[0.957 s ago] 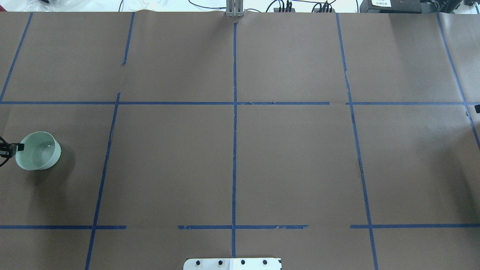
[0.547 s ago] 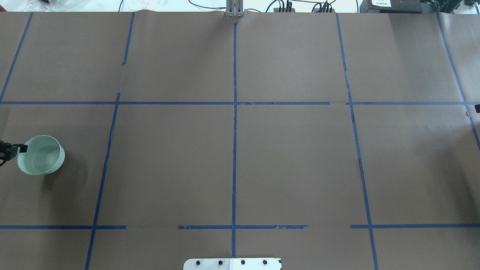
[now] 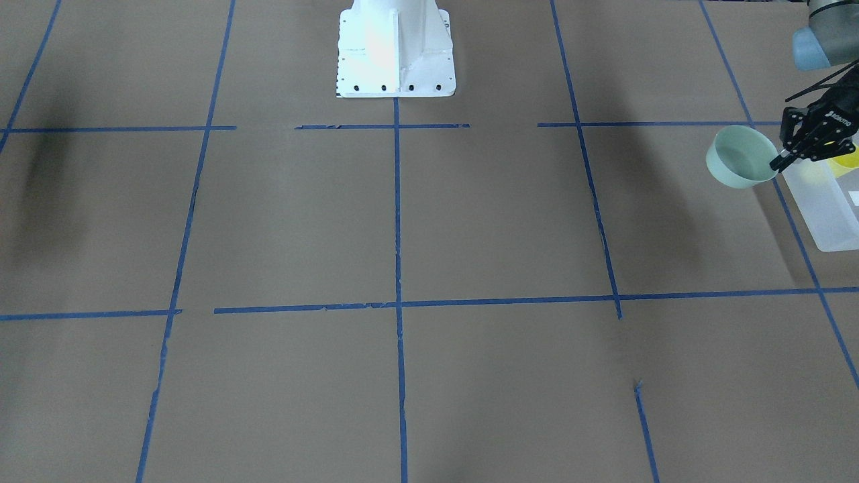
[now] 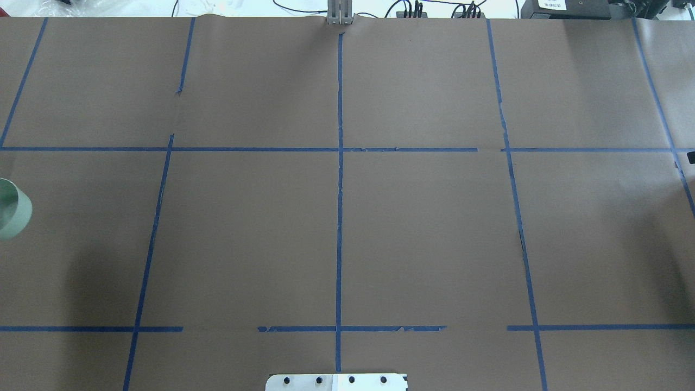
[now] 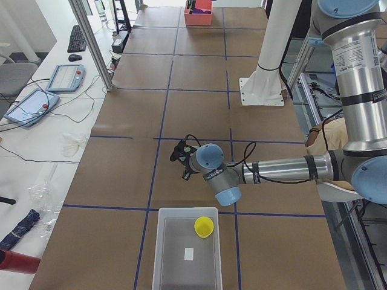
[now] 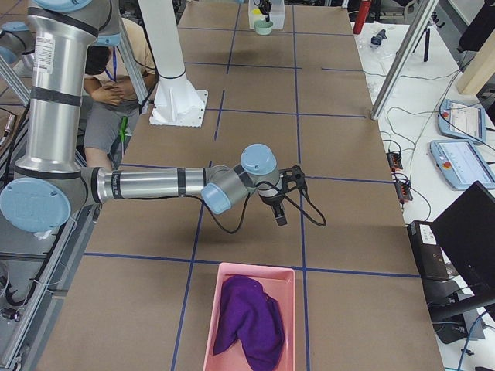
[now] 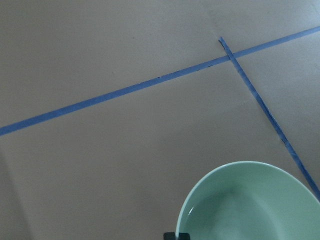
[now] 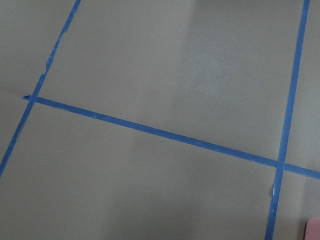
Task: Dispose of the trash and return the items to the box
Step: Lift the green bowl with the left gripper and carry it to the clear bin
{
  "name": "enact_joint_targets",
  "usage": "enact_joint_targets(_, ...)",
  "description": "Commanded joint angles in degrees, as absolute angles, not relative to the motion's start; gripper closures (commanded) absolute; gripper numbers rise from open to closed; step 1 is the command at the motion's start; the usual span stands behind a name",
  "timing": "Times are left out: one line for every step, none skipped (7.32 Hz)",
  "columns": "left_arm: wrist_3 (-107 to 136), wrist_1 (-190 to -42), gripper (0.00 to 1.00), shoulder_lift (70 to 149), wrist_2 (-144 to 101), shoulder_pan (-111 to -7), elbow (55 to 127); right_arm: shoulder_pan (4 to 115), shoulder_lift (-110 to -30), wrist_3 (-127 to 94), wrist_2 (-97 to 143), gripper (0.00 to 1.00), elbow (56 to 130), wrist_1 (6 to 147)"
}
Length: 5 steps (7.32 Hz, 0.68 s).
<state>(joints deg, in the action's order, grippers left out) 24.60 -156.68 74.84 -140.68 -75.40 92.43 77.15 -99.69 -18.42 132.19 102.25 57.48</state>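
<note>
My left gripper [image 3: 782,161] is shut on the rim of the pale mint-green bowl [image 3: 738,157] and holds it tilted above the table, just beside the box [image 3: 829,215]. The yellow cup [image 3: 844,161] sits inside the box, partly hidden behind the gripper. In the overhead view only part of the bowl [image 4: 12,209] shows at the left edge. The left wrist view shows the bowl [image 7: 250,205] at the bottom. The exterior left view shows the box [image 5: 186,248] with the cup [image 5: 204,226] in it. My right gripper [image 6: 282,205] hovers over the table's other end; it is open.
A pink bin [image 6: 249,321] holding a purple cloth stands at the table's right end. The white robot base [image 3: 396,47] is at the robot's edge of the table. Blue tape lines cross the brown table cover.
The bowl has moved left toward the table's end, and most of it has left the overhead view. The left gripper's fingers have gone out of that view too.
</note>
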Motion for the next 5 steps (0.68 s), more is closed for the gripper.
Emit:
enact_joint_targets(7.75,-145.97,1.00,74.88,-143.34,-85.56,91.85,77.08,-99.67,-18.28,132.10,0.00,102.22,57.48)
enact_joint_targets(-2.62,-136.68,1.00,74.97,-144.22,-92.22,91.67,77.08,-99.67,-18.28,132.10,0.00,102.22,57.48)
enact_joint_targets(-12.73,-129.71,1.00,76.80,-143.71,-96.81,88.71,76.99,-99.67,-18.28,132.01,0.00,102.22,57.48)
enact_joint_targets(-17.27,-128.86,1.00,78.38,-143.61,-98.60,84.33,76.91,-99.67,-18.28,131.84,0.00,102.22,57.48)
enact_joint_targets(-17.14,-129.63,1.00,78.57,-142.83,-98.61,81.50,76.82,-99.67,-18.19,131.84,0.00,102.22,57.48)
